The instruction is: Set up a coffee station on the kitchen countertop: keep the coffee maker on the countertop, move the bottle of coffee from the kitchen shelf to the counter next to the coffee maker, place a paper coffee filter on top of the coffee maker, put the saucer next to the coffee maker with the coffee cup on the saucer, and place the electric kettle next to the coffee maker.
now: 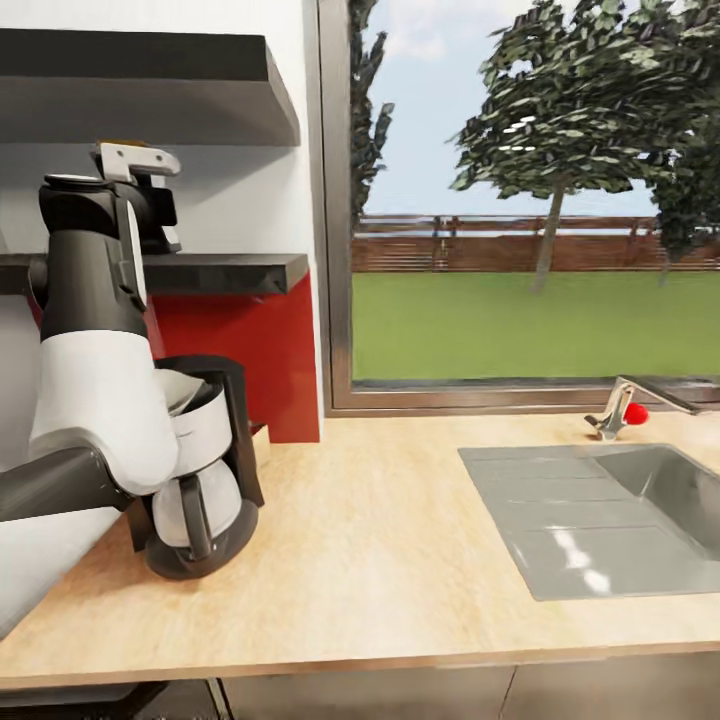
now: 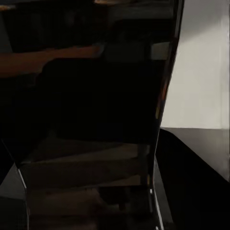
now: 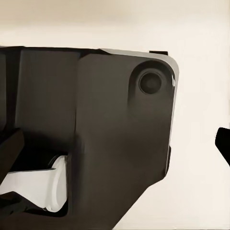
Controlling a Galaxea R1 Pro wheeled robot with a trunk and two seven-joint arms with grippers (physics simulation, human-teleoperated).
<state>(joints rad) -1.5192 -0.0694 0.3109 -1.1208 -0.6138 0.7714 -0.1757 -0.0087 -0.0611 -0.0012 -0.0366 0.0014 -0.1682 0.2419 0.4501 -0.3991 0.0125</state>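
The window [image 1: 530,200] takes up most of the head view from 12 to 3 o'clock, with trees, a wooden fence and flat green lawn outside. Below it the surface [image 1: 400,560] is pale wood grain, smooth and matte, running the full width. Set into it at 4 o'clock is a grey steel sink [image 1: 560,540] with a flat drainboard, and a chrome faucet [image 1: 625,405] with a little red knob behind it.

The left arm [image 1: 90,380] rises from 8 o'clock toward 10 — white rounded shell, then a dark tapered forearm. The left claw [image 1: 145,190] sits up at the lower dark shelf [image 1: 230,272], which has a red panel under it. Can't tell if it's clenched or released; the left wrist view is just a dark glossy surface with reflections, too murky to name.

The coffee maker [image 1: 205,470] stands on the surface at 8 o'clock, black curved frame, glass carafe with a dark handle, partly behind the arm. In the right wrist view another black housing [image 3: 120,143] shows close up, rounded corner and a round recess — the right claw's state isn't readable there either.
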